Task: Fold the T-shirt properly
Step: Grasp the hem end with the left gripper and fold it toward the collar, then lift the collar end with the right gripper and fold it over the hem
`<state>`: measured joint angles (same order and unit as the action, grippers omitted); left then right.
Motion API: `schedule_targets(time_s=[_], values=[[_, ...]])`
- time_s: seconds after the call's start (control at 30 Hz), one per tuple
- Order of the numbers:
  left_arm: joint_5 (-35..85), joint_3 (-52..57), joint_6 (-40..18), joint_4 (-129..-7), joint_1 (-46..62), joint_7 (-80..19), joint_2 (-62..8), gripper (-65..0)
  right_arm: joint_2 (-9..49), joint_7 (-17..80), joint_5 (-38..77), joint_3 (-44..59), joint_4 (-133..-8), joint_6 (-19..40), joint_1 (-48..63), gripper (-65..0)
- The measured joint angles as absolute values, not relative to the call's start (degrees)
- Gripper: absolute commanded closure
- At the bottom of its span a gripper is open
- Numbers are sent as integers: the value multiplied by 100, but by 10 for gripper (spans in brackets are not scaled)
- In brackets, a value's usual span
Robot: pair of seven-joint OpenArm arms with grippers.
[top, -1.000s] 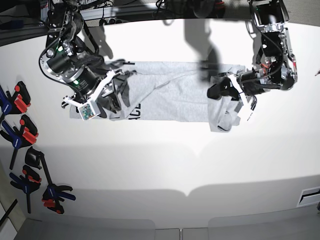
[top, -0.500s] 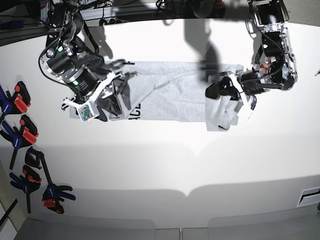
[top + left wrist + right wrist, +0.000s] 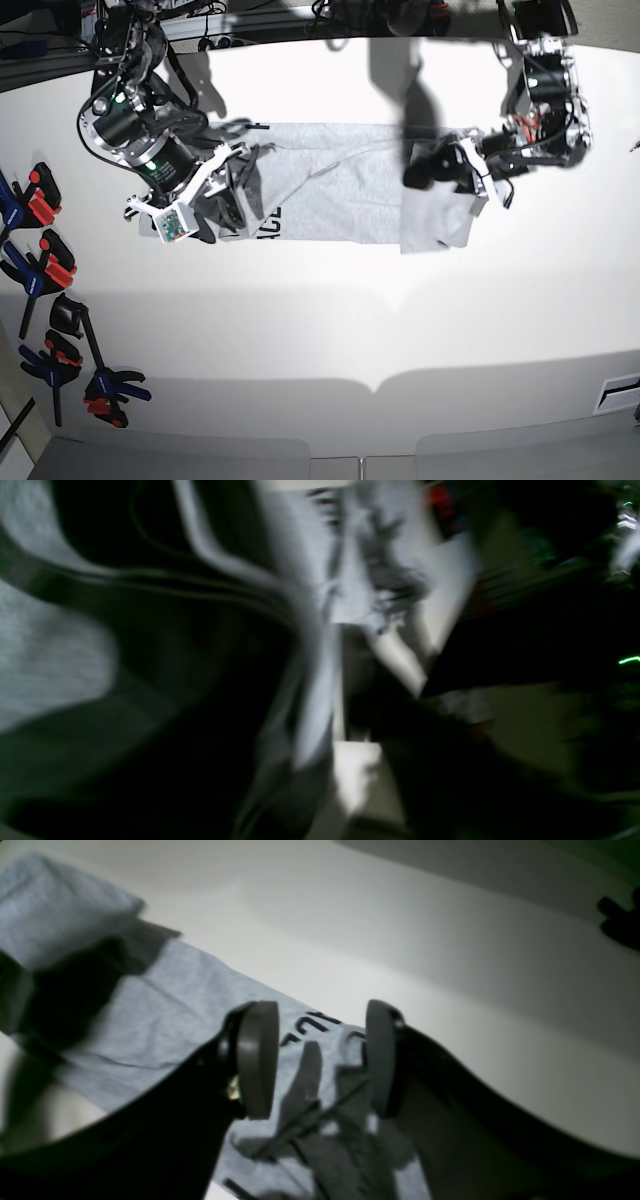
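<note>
1. The T-shirt (image 3: 340,190) is lying spread across the upper middle of the base view on the white table (image 3: 330,340), running as a wide grey band from left to right.
2. At the band's right end, the cloth is hanging down in a folded flap (image 3: 435,222), lifted off the table by the left gripper (image 3: 445,168), which is sitting right at the top of that flap.
3. The left wrist view is too blurred to read; grey fabric (image 3: 45,655) is filling its left side, and I cannot tell whether the jaws are clenched on it.
4. The right gripper (image 3: 228,205) is hovering over the left end of the shirt in the base view, in the upper left of the frame.
5. In the right wrist view its two round pads (image 3: 257,1057) are standing apart with nothing between them, so it is released, and black lettering (image 3: 312,1022) is showing on the grey cloth just beyond them.
6. Several blue, black and red clamps (image 3: 45,270) are lying along the left edge of the base view, well apart from the shirt.
</note>
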<state>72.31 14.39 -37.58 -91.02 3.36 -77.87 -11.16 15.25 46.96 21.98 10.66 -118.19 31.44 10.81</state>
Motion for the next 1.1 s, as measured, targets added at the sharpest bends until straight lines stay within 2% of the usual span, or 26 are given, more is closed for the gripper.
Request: schedule_targets(time_s=[0.07,0.13,0.33,0.5,0.57,0.63,0.8,0.87,1.0,1.1], values=[[7400,1313,-3754,-9102,429,-7765,-1111,-383,1522,4687,2416,1063,-11819,3146,1079,-348],[7472,1229,-3756,-9102,425,-7688,-1114,-447,1522,4694,2434,1063,-11819,3144,1033,-376],[7522,1205,-3752,-9102,423,-6805,-1116,-445,1522,4698,2499,1066,-11819,3144,766,-381],[7520,1205,-3754,-9102,425,-6707,-1114,-445,1522,4716,2495,1066,-11819,3144,585,-381],[7522,1205,-3754,-9102,425,-6705,-1116,-445,1522,5048,2512,1066,-11821,3140,519,-381],[7520,1205,-3754,-9102,425,-6707,-1114,-445,1522,5551,2523,1061,-11824,2751,473,-382],[7520,1205,-3754,-9102,425,-6709,-1114,-445,1522,6090,1730,1063,-11826,2532,506,-382],[7520,1205,-3754,-9102,425,-6764,-1116,-445,1509,6377,945,1090,-11824,2209,513,-381],[7520,1205,-3754,-9102,425,-6949,-1114,-445,1507,6158,709,1879,-11646,1833,502,-381],[7520,1205,-3754,-9102,425,-6967,-1116,-445,1509,6412,1149,2786,-11220,2193,493,-381]])
